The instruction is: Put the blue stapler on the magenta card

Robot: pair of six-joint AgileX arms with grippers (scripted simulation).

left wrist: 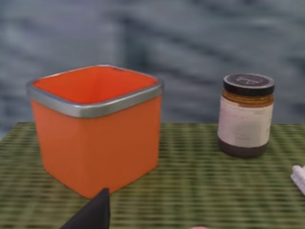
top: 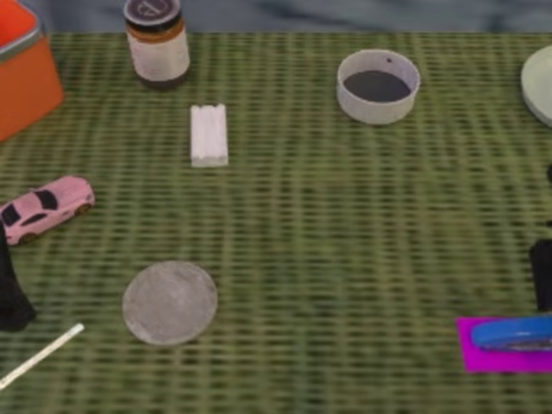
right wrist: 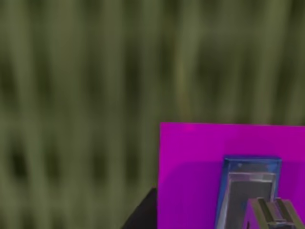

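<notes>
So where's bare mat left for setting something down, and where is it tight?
The widest bare stretch runs between the grey disc and the magenta card, below the white dish. Another lies between the white block and that dish. Crowded: the left edge, with orange bin, jar, pink car and left arm.

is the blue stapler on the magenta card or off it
On it: the blue stapler lies flat across the magenta card at the table's right edge in the top view.
</notes>
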